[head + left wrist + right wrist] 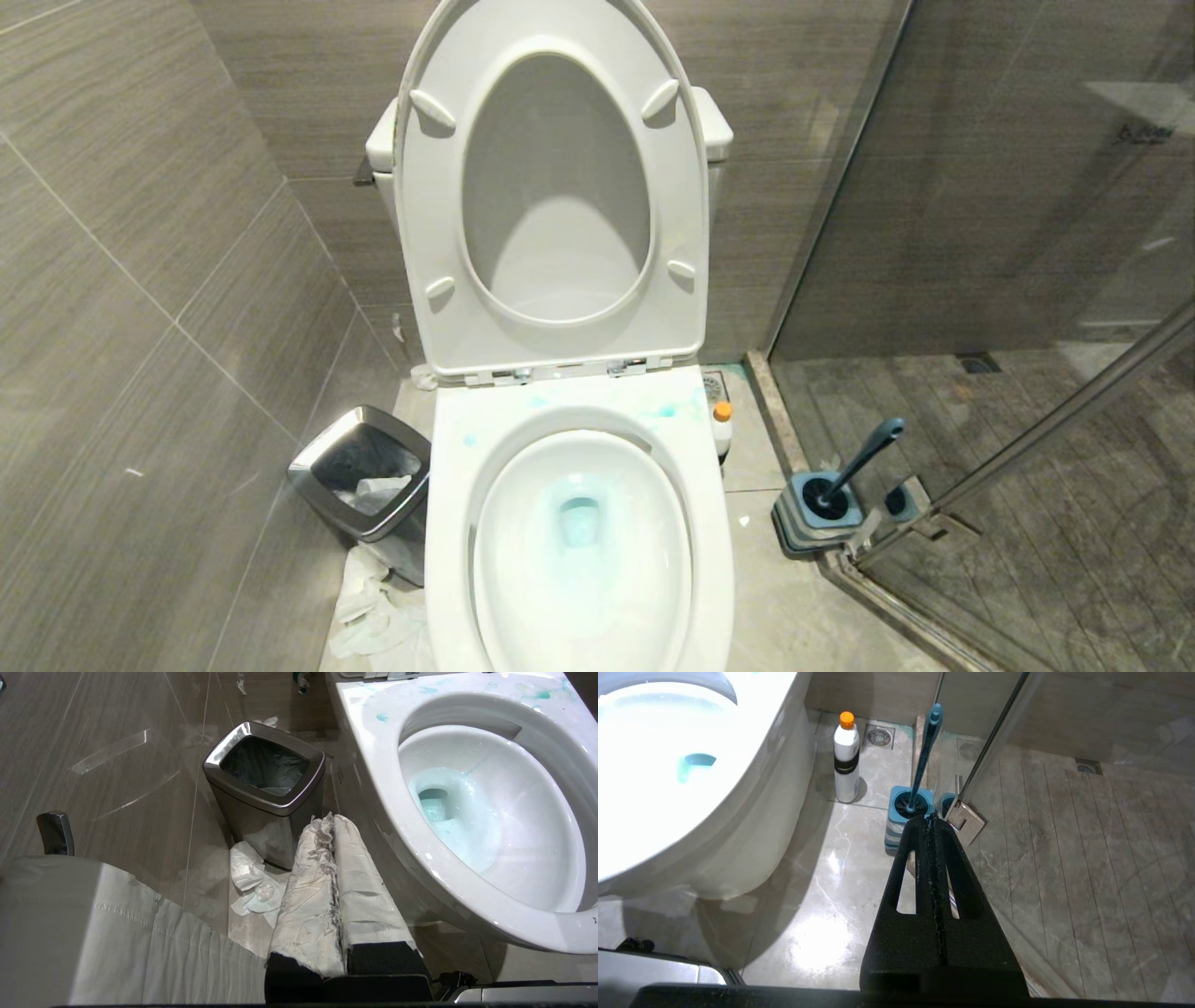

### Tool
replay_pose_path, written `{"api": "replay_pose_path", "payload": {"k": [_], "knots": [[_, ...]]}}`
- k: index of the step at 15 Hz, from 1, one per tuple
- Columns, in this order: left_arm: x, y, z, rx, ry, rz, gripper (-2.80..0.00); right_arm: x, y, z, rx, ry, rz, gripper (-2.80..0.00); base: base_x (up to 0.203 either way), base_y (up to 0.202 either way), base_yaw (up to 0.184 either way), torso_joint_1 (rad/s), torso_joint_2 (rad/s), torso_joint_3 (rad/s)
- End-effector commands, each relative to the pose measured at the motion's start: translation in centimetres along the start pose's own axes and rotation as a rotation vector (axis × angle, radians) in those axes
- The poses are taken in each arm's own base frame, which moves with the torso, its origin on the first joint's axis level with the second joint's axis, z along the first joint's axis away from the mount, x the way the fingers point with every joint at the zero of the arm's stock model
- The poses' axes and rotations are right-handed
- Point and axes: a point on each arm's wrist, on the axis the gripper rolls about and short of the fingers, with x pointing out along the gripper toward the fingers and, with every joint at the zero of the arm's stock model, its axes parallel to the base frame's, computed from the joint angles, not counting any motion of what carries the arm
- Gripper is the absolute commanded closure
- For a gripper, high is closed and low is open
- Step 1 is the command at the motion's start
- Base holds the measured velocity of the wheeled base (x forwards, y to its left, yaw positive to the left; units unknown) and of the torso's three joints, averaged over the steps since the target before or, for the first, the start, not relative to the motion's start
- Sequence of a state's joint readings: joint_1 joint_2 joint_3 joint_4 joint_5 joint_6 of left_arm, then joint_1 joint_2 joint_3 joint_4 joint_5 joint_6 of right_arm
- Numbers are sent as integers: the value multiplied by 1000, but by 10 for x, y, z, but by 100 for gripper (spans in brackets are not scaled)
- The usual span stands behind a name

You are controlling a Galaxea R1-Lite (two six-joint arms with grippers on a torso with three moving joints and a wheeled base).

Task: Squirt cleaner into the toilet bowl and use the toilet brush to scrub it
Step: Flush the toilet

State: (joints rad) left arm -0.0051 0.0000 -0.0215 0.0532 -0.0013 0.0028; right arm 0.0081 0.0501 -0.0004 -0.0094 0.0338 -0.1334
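Note:
The white toilet bowl point(579, 551) stands open with seat and lid raised; turquoise liquid pools at its bottom point(437, 807) and blue smears mark the rim point(667, 411). The cleaner point(846, 758), a white bottle with an orange cap, stands upright on the floor to the bowl's right point(722, 425). The toilet brush point(864, 457) sits in its blue-grey holder point(817, 513), teal handle point(927, 746) leaning up. My left gripper point(329, 817), its fingers wrapped in white tape, is shut and empty beside the bowl. My right gripper point(930, 820) is shut and empty, short of the holder. Neither arm shows in the head view.
A steel-rimmed waste bin point(364, 481) stands left of the toilet with crumpled tissue point(252, 882) on the floor by it. A glass shower screen point(1027, 187) and its metal threshold point(896, 551) close off the right. A floor drain point(879, 737) lies behind the bottle.

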Motion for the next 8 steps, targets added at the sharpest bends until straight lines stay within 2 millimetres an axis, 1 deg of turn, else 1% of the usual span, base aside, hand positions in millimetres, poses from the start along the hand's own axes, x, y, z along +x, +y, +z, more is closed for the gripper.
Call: {"api": "replay_pose_path", "payload": {"k": [1,8], "knots": [[0,0,0,0,2,1,0,-4,0,-2,7,-44,-8,0,0,0,0,0,0,0],[0,0,0,0,2,0,0,-4,0,-2,44,-42,-11,0,0,0,0,0,0,0]]}}
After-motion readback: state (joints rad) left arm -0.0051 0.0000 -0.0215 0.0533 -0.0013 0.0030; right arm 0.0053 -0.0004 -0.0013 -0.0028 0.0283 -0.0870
